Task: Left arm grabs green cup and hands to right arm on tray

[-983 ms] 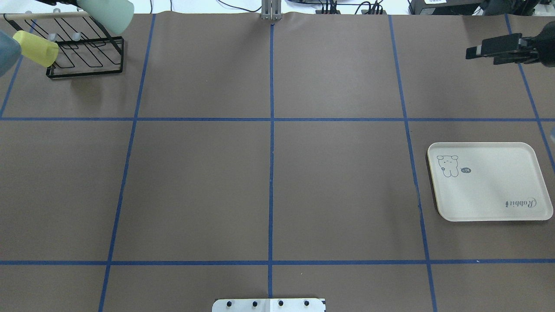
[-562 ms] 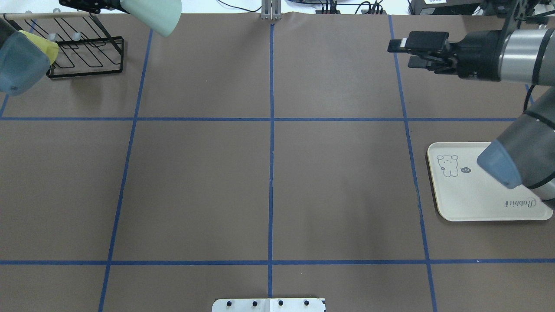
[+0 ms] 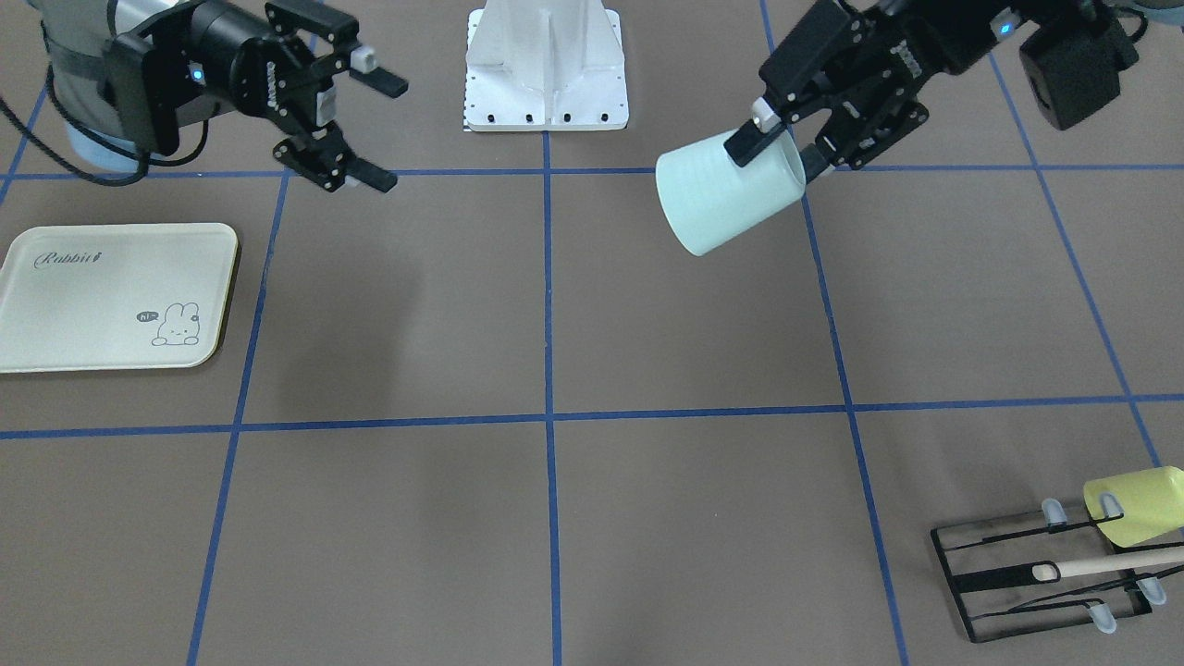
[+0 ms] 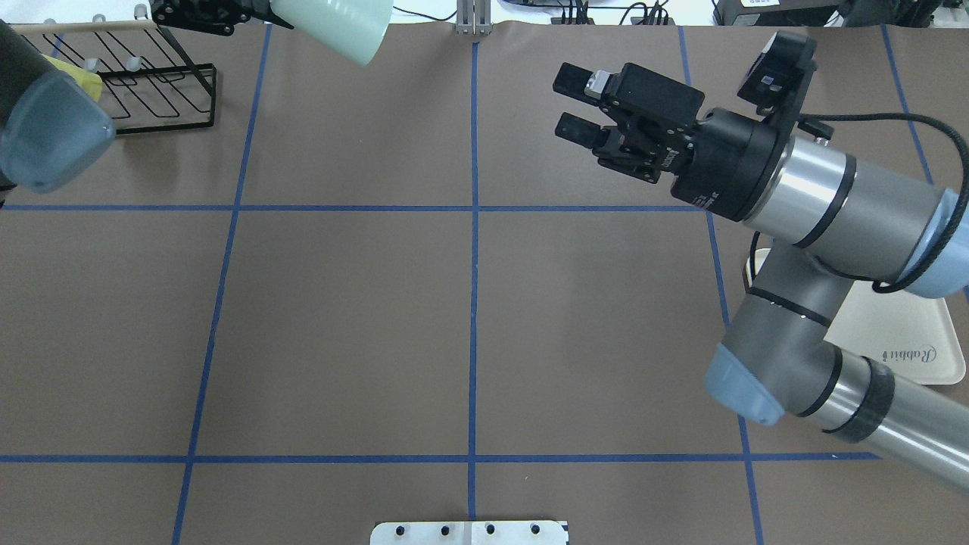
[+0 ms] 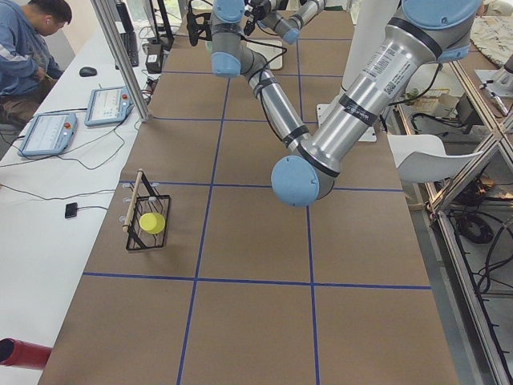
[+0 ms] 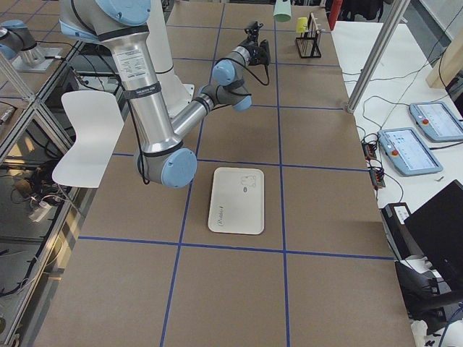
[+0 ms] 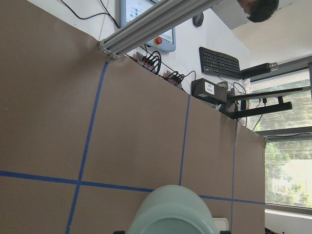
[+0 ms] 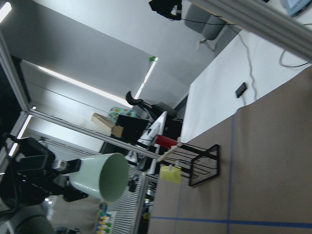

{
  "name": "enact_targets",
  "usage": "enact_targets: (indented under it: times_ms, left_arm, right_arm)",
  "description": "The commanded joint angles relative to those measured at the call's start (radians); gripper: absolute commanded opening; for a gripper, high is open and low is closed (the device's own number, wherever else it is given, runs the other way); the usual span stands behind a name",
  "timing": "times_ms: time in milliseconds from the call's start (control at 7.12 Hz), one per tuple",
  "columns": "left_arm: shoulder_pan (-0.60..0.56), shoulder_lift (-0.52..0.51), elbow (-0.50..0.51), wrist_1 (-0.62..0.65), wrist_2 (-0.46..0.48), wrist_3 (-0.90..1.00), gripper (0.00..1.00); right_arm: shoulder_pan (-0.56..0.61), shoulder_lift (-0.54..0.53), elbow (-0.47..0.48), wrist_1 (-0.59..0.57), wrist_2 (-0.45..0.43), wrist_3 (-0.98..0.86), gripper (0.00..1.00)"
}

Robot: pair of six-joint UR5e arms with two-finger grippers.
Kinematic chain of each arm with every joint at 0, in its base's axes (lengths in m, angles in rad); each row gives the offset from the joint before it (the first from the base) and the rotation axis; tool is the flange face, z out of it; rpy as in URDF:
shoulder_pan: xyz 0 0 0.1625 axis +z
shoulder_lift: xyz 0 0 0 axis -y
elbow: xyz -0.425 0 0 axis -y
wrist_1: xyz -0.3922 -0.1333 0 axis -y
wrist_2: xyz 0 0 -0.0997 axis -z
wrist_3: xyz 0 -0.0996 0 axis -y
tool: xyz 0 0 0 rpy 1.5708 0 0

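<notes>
Front-facing exterior view: left arm [image 3: 934, 42] enters from the view's right, its fingers [image 3: 747, 143] clamped on the green cup [image 3: 726, 199], one finger lying along the outside wall at the end nearest the wrist. Cup is held off the worktop [image 3: 407, 518], lying over at a slant, its free end pointing toward the robot's right side. Right wrist view shows the cup's open mouth facing that camera, with the black fingers at its narrow end. Left wrist view shows only the cup's pale rounded wall low in frame, over brown worktop and blue tape lines. Right arm [image 4: 833, 197] reaches in from the other side at about the same depth of the worktop. Its fingers [image 3: 368, 175] are spread wide with nothing between them, aimed toward the cup. Cup and right fingers are well apart, with the worktop's centre line between them. Tray [image 3: 55, 305] lies flat on the worktop on the robot's right, rabbit drawing and script visible. In the overhead view the right arm's elbow covers much of it. Black wire rack [image 3: 992, 580] stands at the far corner on the robot's left, with a yellow-green cup [image 3: 1142, 504] tilted on it, well apart from the held cup.
</notes>
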Motion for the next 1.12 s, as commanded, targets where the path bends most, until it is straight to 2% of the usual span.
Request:
enact_targets:
  times_ms: [0,140,281,562,702,983]
  left_arm:
    - [0.029,-0.015,-0.019,-0.026,-0.007,-0.056,0.00]
    - [0.042,-0.016,-0.042,-0.027,-0.023,-0.078,0.00]
    - [0.046,-0.015,-0.057,-0.032,-0.109,-0.082,0.00]
    - [0.049,-0.013,-0.121,-0.032,-0.161,-0.140,0.00]
    - [0.064,-0.013,-0.155,-0.032,-0.162,-0.157,0.00]
    - [0.095,-0.015,-0.159,-0.035,-0.158,-0.170,0.00]
  right_arm:
    - [-0.116,0.076,0.001,0.121,-0.145,0.010,1.00]
    - [-0.119,0.100,0.004,0.126,-0.148,0.021,1.00]
    - [-0.119,0.103,0.009,0.147,-0.148,0.042,1.00]
    - [-0.120,0.104,0.011,0.152,-0.148,0.044,1.00]
    - [-0.122,0.099,0.011,0.152,-0.148,0.044,1.00]
    - [-0.136,0.097,0.011,0.152,-0.148,0.044,1.00]
